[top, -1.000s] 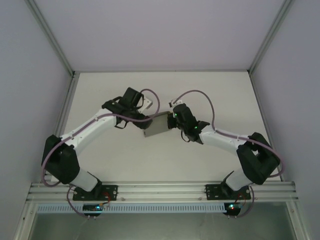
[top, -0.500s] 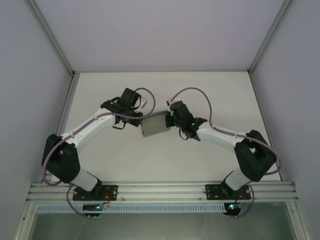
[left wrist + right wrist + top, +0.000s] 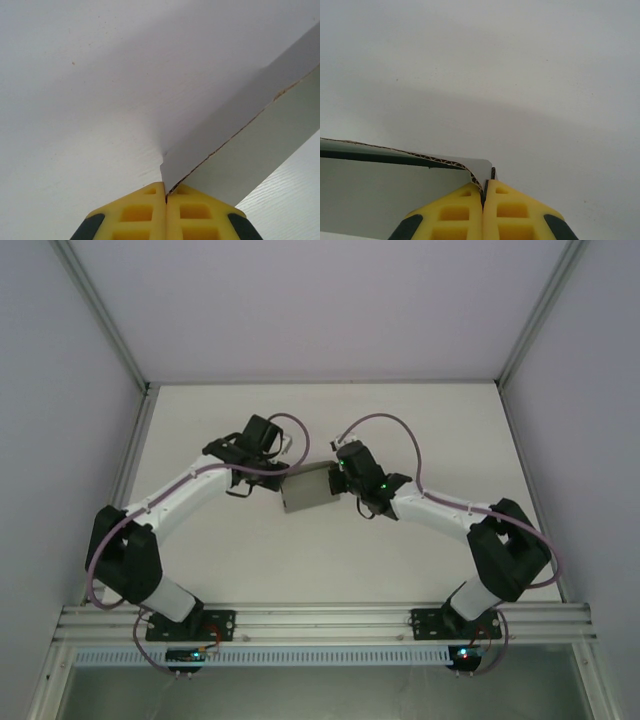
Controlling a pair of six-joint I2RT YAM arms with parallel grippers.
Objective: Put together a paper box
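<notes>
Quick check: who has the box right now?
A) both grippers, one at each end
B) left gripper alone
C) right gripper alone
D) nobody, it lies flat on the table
A: the left gripper is shut on one corner of the box, the right gripper on its opposite end.

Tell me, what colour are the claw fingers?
The fingers are yellow, clearest in the left wrist view.

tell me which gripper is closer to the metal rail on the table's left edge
Left. The left gripper, shut on the paper box's left end, sits well right of the rail; the right gripper grips the box's right end, farther still.
</notes>
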